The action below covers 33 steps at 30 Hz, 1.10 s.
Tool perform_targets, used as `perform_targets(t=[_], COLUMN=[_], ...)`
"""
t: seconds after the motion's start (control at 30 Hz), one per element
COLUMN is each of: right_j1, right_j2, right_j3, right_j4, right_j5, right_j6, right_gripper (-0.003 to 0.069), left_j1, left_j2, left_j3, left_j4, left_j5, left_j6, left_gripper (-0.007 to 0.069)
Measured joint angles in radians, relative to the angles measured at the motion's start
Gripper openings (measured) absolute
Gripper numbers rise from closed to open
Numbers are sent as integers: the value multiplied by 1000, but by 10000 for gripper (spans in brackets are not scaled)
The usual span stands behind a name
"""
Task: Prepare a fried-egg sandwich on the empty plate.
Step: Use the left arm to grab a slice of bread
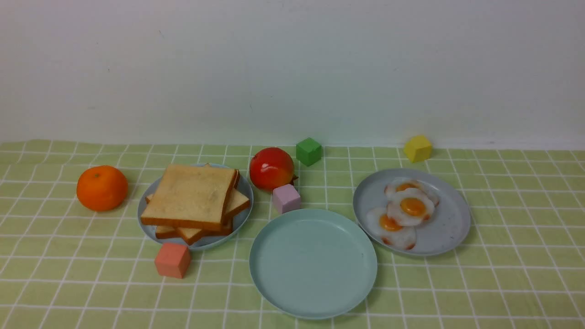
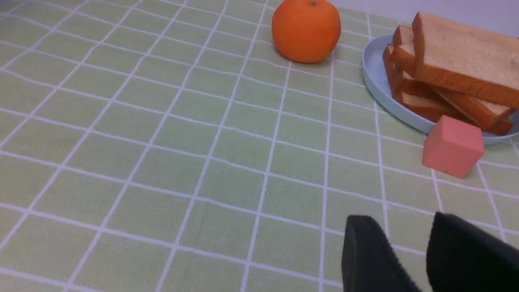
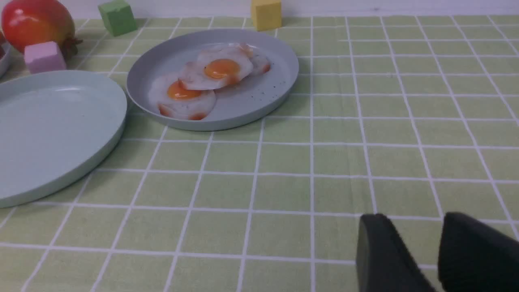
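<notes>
The empty plate (image 1: 313, 262), pale mint green, lies at the front centre; its rim (image 3: 48, 129) also shows in the right wrist view. Left of it, a stack of toast slices (image 1: 192, 196) (image 2: 458, 61) rests on a small light-blue plate (image 1: 145, 208). To the right, three overlapping fried eggs (image 1: 411, 205) (image 3: 219, 69) lie on a greyer plate (image 1: 450, 226). Neither gripper shows in the front view. My left gripper (image 2: 401, 221) hovers open over bare cloth, short of the toast. My right gripper (image 3: 413, 219) is open too, over the cloth and well short of the eggs.
An orange (image 1: 101, 188) sits left of the toast and a red fruit (image 1: 271, 168) behind the plates. Cubes lie around: salmon (image 1: 172, 259) in front of the toast plate, lilac (image 1: 286, 198), green (image 1: 308, 151), yellow (image 1: 417, 148). A wall closes the back.
</notes>
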Motion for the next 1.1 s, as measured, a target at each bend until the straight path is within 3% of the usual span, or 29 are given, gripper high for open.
perform_targets(t=[0.53, 0.77, 1.1], right_j1=[0, 0, 0], right_j2=[0, 0, 0], right_j3=[0, 0, 0], right_j4=[-6, -136, -217], right_j5=[0, 0, 1], right_j6=[0, 0, 0], right_gripper=[241, 241, 241], left_j1=[0, 0, 0], left_j2=[0, 0, 0], left_j3=[0, 0, 0], left_j4=[0, 0, 7], left_j5=[0, 0, 0], left_j6=[0, 0, 0], left_gripper=[238, 238, 238])
